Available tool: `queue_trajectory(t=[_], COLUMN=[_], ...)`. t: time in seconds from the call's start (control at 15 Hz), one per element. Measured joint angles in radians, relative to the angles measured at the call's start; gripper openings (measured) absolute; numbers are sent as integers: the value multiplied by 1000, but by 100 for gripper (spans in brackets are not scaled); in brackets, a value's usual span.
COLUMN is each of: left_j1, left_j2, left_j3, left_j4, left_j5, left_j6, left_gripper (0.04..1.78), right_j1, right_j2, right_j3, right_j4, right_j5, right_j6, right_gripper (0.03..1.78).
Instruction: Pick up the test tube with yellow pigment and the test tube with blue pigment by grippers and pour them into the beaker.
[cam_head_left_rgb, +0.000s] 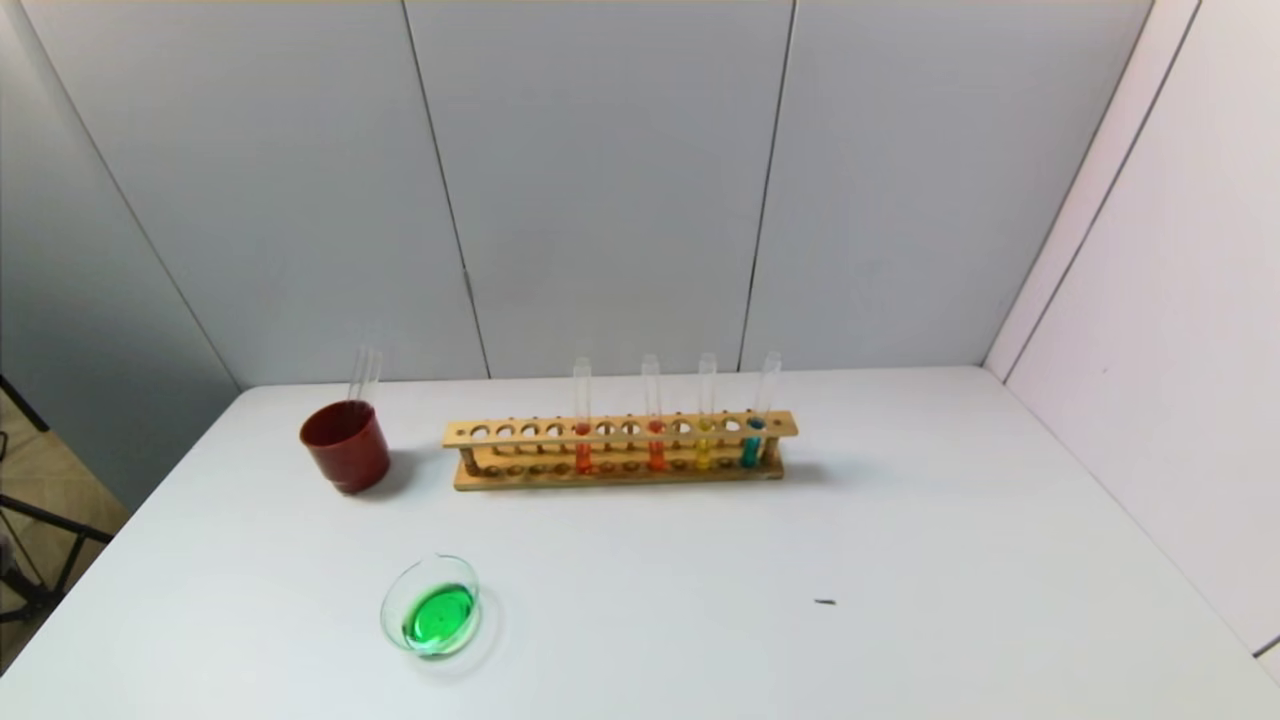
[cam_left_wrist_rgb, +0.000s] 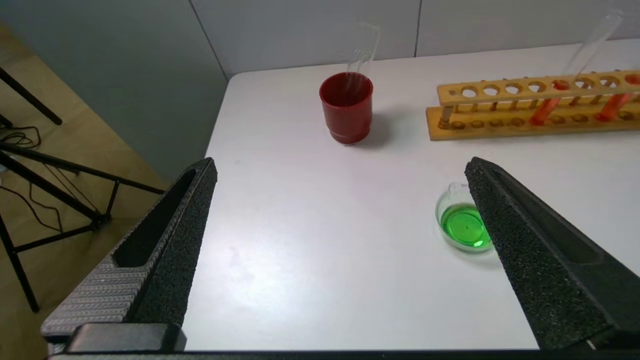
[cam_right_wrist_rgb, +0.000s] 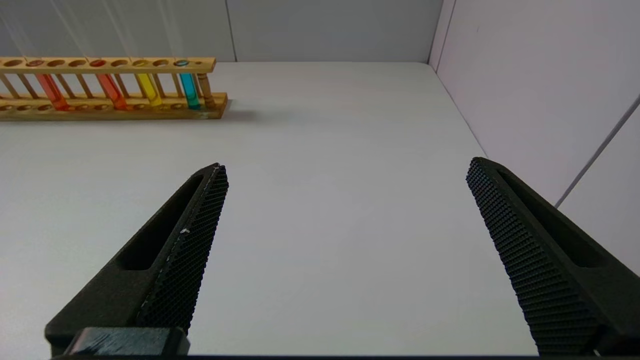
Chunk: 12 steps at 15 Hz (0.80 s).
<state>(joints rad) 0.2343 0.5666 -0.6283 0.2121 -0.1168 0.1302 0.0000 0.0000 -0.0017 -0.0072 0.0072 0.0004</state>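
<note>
With green liquid in the beaker at seven o'clock, pouring seems done; both grippers' jaws gape, holding nothing.

White surface, wooden test tube rack toward the back, dark red cup left of it, beaker of green liquid nearer front-left, small dark speck front-right

Rack cut off by edge, small dark speck unidentifiable
</note>
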Motion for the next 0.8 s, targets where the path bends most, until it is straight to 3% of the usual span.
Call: queue_trajectory(t=[0.33,0.8], left_j1=[-114,-237], left_j2=[-154,-447], left_j3=[41,267], left_j4=[103,114], left_j5=[1,19], left_j6=[0,69], left_gripper=[175,175], right_j1=[0,0], right_j2=[0,0], right_j3=[0,0], right_j4=[0,0], right_j5=[0,0], right_j6=[0,0], right_gripper=[174,174])
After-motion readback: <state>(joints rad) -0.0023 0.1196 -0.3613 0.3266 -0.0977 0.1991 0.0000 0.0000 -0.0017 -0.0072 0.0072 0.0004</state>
